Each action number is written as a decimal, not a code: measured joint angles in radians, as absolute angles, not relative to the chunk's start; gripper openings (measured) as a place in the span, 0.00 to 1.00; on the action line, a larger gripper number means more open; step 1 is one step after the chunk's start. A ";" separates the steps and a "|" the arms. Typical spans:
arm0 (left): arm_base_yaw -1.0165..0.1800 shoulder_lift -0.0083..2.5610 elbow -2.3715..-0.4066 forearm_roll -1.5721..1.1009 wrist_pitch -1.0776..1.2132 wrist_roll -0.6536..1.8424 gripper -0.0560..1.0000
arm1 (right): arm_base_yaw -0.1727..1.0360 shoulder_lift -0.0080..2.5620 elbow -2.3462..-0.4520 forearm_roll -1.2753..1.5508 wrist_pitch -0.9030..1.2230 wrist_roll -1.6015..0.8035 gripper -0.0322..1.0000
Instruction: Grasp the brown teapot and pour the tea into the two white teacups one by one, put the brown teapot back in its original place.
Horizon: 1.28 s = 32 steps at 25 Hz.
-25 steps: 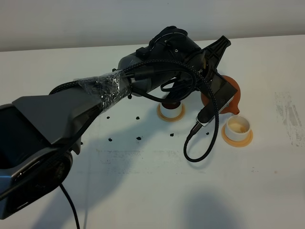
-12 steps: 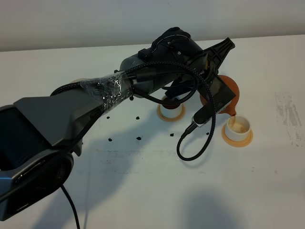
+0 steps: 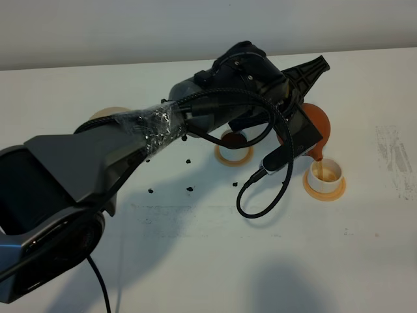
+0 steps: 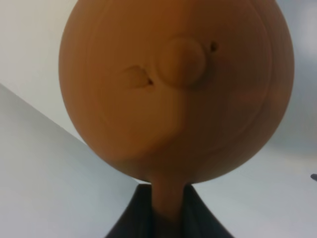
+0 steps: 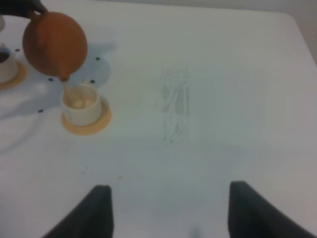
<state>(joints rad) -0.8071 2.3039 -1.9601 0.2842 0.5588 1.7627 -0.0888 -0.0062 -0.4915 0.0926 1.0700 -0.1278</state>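
The brown teapot [image 3: 317, 125] hangs tilted above the table, its spout down over the right white teacup [image 3: 324, 172]. A thin stream of tea [image 5: 66, 90] falls from the spout into that cup [image 5: 80, 103]. In the left wrist view the teapot [image 4: 173, 89] fills the frame with its lid knob toward the camera, and my left gripper [image 4: 168, 214] is shut on its handle. The other white teacup [image 3: 233, 139] holds dark tea and is partly hidden by my left arm. The cream coaster [image 3: 106, 114] shows behind the arm. My right gripper [image 5: 171, 213] stands open, away from the cups.
Each cup sits on an orange-tan coaster [image 5: 88, 125]. A black cable [image 3: 260, 202] loops down from the left wrist close to the table. Several small dark specks [image 3: 189, 189] dot the white table, and a faint scuffed patch [image 5: 176, 106] lies to the right.
My left arm has shifted slightly right and tipped the teapot further. Its spout has come over the right cup, where tea now runs into it.
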 joint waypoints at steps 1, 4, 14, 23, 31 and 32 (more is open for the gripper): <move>-0.808 2.310 -1.960 0.294 0.555 1.763 0.14 | -0.089 -0.006 -0.491 0.093 1.070 -0.128 0.53; -0.812 2.322 -1.960 0.311 0.535 1.763 0.14 | -0.089 -0.006 -0.491 0.093 1.070 -0.128 0.53; -0.813 2.329 -1.960 0.333 0.462 1.764 0.14 | -0.089 -0.006 -0.491 0.093 1.070 -0.128 0.53; -0.813 2.329 -1.960 0.352 0.433 1.768 0.14 | -0.089 -0.006 -0.491 0.093 1.070 -0.128 0.53; -0.813 2.329 -1.960 0.352 0.429 1.808 0.14 | -0.089 -0.006 -0.491 0.093 1.070 -0.128 0.53; -0.813 2.329 -1.960 0.352 0.429 1.816 0.14 | -0.089 -0.006 -0.491 0.093 1.070 -0.128 0.53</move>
